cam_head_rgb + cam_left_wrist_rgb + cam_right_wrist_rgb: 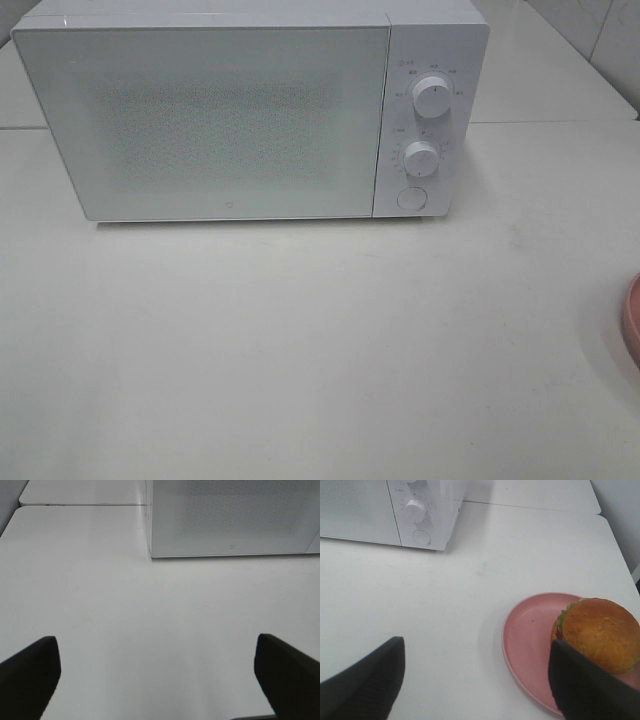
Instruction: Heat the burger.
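The burger (601,632), with a golden-brown bun and a green lettuce frill, sits on a round pink plate (527,640) in the right wrist view. My right gripper (475,680) stands open above the table, and one finger (587,685) overlaps the plate's near edge beside the burger. Only a sliver of the pink plate (632,318) shows at the right edge of the high view, and the burger is out of that view. My left gripper (157,677) is open over bare table, with nothing between its fingers.
A white microwave (250,110) with its door shut stands at the back of the white table (320,350). It has two round knobs (431,96) and a round button (410,198) on its right panel. The microwave's front (230,520) also shows in the left wrist view.
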### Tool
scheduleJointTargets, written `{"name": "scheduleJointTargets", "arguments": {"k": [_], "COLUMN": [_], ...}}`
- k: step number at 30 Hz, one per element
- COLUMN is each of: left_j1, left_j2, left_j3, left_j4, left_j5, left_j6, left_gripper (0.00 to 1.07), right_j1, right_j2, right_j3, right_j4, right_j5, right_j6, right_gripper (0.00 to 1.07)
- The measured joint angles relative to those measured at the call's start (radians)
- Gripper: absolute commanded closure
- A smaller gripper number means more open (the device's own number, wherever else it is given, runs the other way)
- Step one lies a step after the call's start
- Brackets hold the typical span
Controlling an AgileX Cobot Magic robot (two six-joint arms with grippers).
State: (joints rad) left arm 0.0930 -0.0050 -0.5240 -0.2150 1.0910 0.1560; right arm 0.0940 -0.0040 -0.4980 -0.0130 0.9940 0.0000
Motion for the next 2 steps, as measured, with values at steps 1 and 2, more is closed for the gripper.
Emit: {"name": "scheduleJointTargets", "arguments": {"k": [1,2], "left_j1": [0.0,0.0], "left_j2": [0.0,0.0], "left_j3": [0.0,0.0], "left_j4": [0.0,0.0], "left_j5": [0.0,0.0], "left_j6": [0.0,0.0], "left_gripper": [0.09,0.09], "right_j1": [0.0,0.0], "right_j2": [0.0,0.0], "right_j3": [0.0,0.0], "right_j4": [0.0,0.0], "right_j5": [0.0,0.0], "right_j6": [0.0,0.0], "right_gripper": [0.31,0.31]}}
